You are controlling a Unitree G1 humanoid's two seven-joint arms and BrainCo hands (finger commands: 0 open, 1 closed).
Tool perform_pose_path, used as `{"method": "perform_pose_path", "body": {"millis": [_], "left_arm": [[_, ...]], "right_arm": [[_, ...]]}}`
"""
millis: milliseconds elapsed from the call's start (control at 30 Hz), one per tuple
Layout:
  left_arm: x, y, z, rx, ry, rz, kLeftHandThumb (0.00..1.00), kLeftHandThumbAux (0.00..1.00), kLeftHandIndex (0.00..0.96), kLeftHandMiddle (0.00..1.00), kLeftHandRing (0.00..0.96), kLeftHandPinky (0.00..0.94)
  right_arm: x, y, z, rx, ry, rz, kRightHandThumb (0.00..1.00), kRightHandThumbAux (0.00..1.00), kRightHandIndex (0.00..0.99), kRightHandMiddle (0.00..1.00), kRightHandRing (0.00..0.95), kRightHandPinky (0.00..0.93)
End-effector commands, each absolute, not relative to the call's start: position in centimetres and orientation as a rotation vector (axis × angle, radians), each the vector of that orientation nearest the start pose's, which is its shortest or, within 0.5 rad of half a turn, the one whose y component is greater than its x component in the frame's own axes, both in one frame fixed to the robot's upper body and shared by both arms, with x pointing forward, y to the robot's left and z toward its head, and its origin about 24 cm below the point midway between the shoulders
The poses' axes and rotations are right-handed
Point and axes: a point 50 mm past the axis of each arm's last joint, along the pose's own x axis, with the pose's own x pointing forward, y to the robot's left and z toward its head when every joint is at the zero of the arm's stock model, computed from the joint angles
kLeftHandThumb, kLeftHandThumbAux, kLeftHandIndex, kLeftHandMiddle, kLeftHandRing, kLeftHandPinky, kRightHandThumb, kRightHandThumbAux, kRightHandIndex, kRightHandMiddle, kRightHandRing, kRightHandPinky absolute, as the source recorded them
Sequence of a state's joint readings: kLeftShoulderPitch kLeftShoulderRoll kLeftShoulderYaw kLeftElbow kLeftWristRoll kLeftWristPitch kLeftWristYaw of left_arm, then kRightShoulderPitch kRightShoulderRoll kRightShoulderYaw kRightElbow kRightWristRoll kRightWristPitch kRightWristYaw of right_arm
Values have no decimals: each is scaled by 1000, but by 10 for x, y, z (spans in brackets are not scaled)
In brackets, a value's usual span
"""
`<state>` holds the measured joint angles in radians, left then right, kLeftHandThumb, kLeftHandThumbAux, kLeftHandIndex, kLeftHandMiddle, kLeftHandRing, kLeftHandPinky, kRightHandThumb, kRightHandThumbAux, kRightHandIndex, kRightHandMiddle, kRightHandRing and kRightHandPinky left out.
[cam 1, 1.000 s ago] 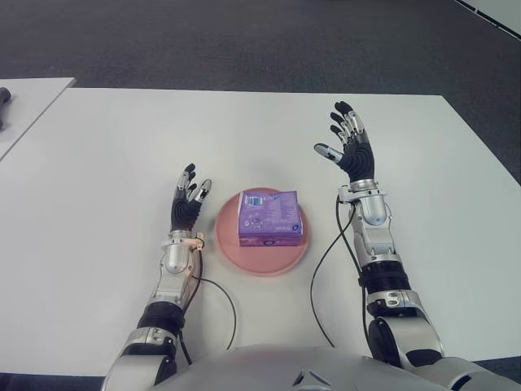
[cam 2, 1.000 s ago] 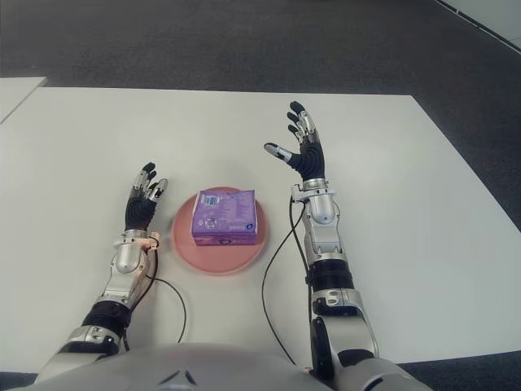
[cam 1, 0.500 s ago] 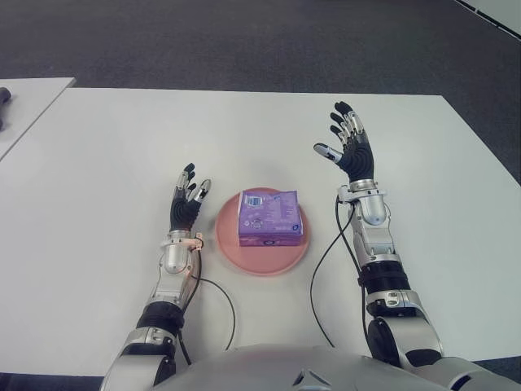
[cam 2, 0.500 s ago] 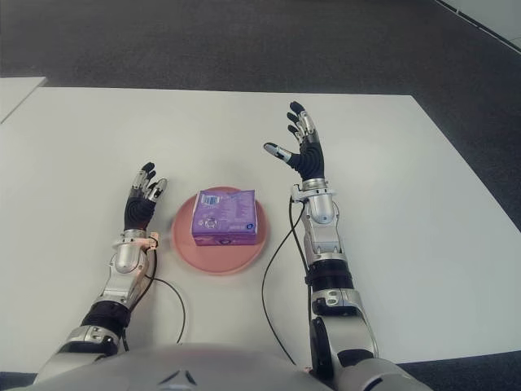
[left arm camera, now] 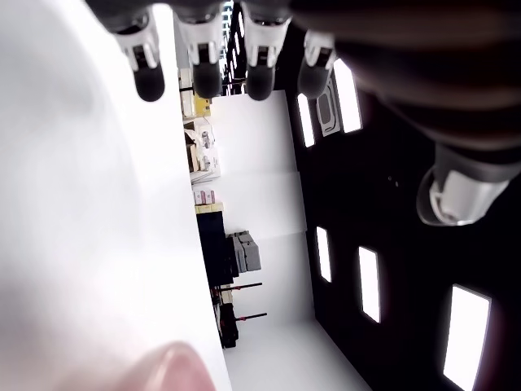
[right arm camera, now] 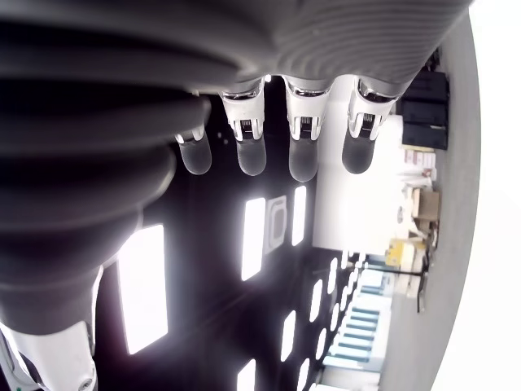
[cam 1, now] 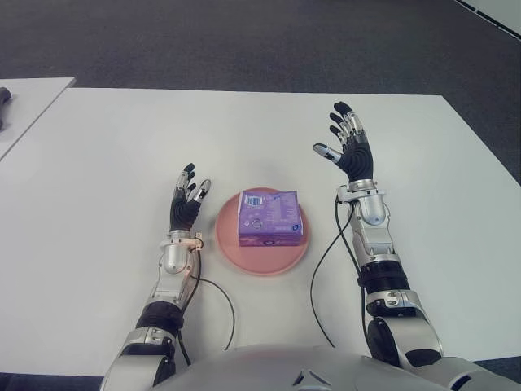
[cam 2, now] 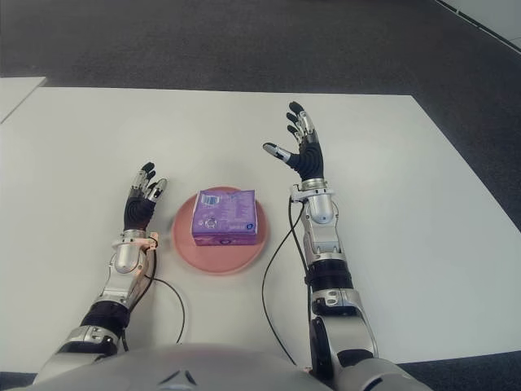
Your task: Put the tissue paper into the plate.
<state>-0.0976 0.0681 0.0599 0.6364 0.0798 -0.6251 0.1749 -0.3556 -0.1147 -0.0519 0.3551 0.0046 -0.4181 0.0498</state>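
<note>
A purple tissue pack (cam 1: 269, 217) lies flat in the round pink plate (cam 1: 233, 246) near the front middle of the white table (cam 1: 106, 147). My left hand (cam 1: 188, 198) shows just left of the plate, fingers extended and holding nothing. My right hand (cam 1: 347, 146) is raised to the right of and beyond the plate, fingers spread, palm toward the plate, with nothing in it. Both wrist views show straight fingers (left arm camera: 207, 57) (right arm camera: 303, 138) with nothing between them.
Black cables (cam 1: 324, 244) run from both wrists down across the table toward my body. A second white table (cam 1: 24, 102) stands at the far left with a dark object (cam 1: 4, 98) at its edge. Dark carpet (cam 1: 244, 41) lies beyond the table.
</note>
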Motion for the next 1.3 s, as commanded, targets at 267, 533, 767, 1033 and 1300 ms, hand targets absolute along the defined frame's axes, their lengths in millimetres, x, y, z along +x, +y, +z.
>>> {"method": "perform_pose_path", "body": {"millis": [267, 533, 767, 1033, 1300], "left_arm": [[241, 183, -22, 150, -55, 137, 0, 447, 0, 0, 0, 0], [241, 185, -19, 150, -63, 136, 0, 447, 0, 0, 0, 0], [241, 186, -17, 146, -71, 142, 0, 439, 0, 0, 0, 0], [241, 187, -16, 132, -81, 155, 0, 429, 0, 0, 0, 0], [240, 187, -14, 118, -97, 167, 0, 443, 0, 0, 0, 0]], "right_arm": [[316, -155, 93, -108, -374, 80, 36, 713, 80, 93, 90, 116], [268, -156, -30, -65, 65, -97, 14, 643, 32, 38, 36, 54], [252, -155, -54, -20, 138, -131, 6, 629, 2, 3, 2, 4], [254, -157, -54, -8, 108, -146, 42, 657, 0, 0, 0, 0], [254, -165, -39, -40, -10, -176, 42, 630, 0, 0, 0, 0]]}}
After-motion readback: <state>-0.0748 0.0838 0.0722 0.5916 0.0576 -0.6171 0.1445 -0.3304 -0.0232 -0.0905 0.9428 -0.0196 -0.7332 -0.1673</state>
